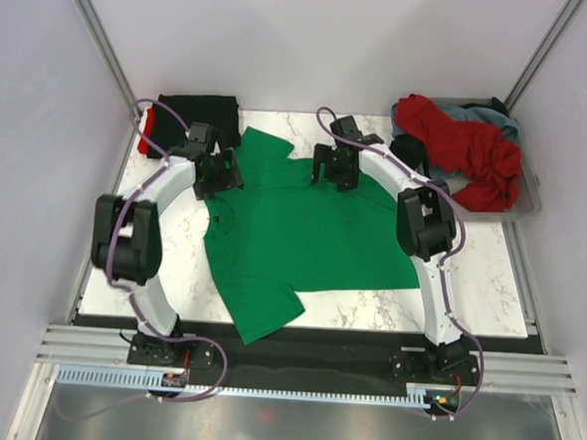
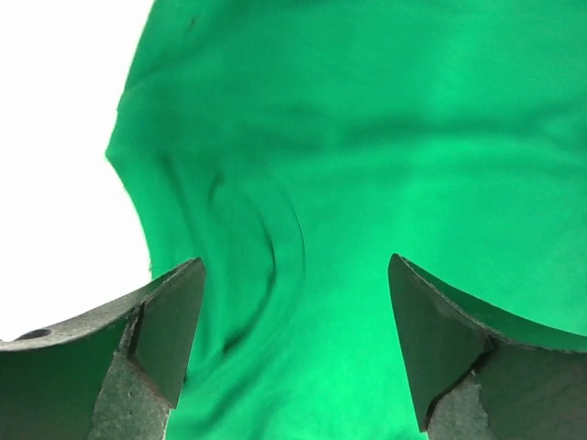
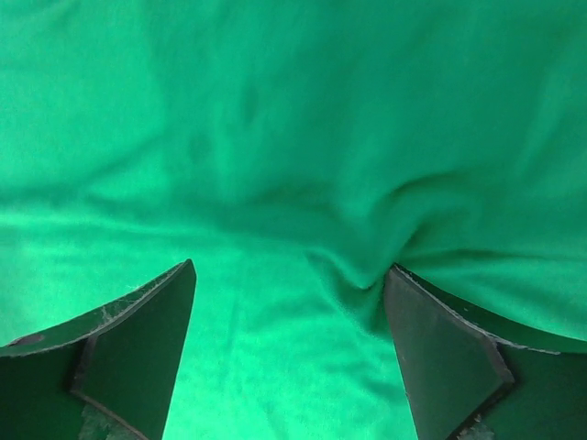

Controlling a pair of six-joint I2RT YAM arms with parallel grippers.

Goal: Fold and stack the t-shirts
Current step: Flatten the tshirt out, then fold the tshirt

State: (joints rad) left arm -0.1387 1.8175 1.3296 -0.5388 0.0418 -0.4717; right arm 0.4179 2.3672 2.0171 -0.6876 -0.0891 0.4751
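Green t-shirt, spread unfolded at frame centre; folded black shirt stacked upper left; red and grey-blue shirts heaped upper right, unfolded. Left gripper and right gripper are held released above green cloth

Matt green cloth t-shirt, softly creased, smooth white marble-look table, faintly glossy

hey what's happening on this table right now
It's a shirt-folding job. A green t-shirt lies spread flat, and the left hand and right hand both hang open over its far part, holding nothing. A folded black shirt sits on a red shirt at the far left; more shirts wait crumpled in the tray at far right.
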